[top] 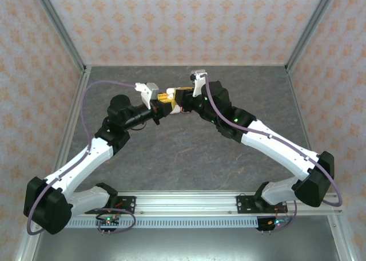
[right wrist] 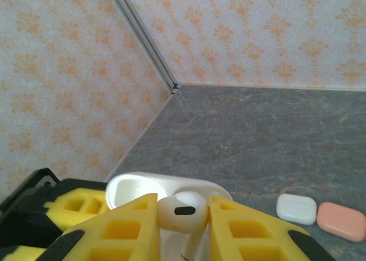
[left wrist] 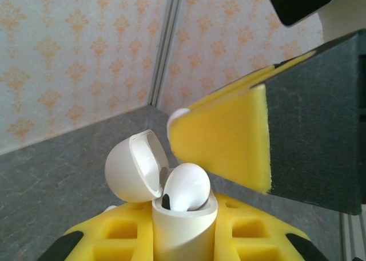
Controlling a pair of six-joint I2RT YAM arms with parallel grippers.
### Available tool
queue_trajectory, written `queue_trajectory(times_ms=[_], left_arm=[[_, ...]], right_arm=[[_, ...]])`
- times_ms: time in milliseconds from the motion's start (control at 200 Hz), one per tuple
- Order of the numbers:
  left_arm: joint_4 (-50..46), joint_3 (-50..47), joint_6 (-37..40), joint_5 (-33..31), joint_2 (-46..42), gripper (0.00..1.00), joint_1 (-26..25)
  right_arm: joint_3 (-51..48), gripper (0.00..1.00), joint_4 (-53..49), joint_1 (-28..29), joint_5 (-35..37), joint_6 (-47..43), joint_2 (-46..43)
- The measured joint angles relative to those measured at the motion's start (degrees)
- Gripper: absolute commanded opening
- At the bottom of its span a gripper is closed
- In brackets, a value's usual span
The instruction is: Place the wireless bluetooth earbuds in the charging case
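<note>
On the left, the left end effector (left wrist: 183,246) was closed on the charging case (left wrist: 180,221). Its yellow pads clamped the white body from both sides and held it upright off the surface, with the lid hinged back to the left. A seated earbud (left wrist: 184,188) rested in the case's mouth, its rounded head proud of the rim. Whether it was fully home could not be told.

Just right of the case, the right end effector (right wrist: 183,226) was closed on a held earbud (right wrist: 180,206). It pinched the earbud at the bulbous head, and the stem appeared to run back between the pads. This earbud was close to the open case but not yet in it.

The earbud looked very light, rigid and glossy, so it would likely slip or twist in foam pads. The head seemed the best place to hold it, leaving the stem free. The case was smooth and rounded and would probably swivel under an off-axis push, so a low hold on its flat sides suited it.

Further right, a white spare case (right wrist: 296,208) and a salmon-pink case (right wrist: 342,221) lay shut, side by side.

The surface (right wrist: 257,129) was matte, dark grey and stone-patterned. The walls (right wrist: 57,72) were pale with an orange floral print, and a metal post (right wrist: 143,35) stood in the corner.
</note>
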Motion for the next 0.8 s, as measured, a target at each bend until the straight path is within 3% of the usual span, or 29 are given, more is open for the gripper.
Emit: queue_trajectory(times_ms=[370,801], left_arm=[[-0.04,0.0,0.0,0.22,0.0,0.0,0.0],[0.5,0.0,0.0,0.46,-0.07,0.0,0.26]], right_arm=[[0.0,0.24,-2.86,0.0,0.72,0.04,-0.17],[0.85,0.38,-3.17,-0.28,-3.13,3.93,-0.17]])
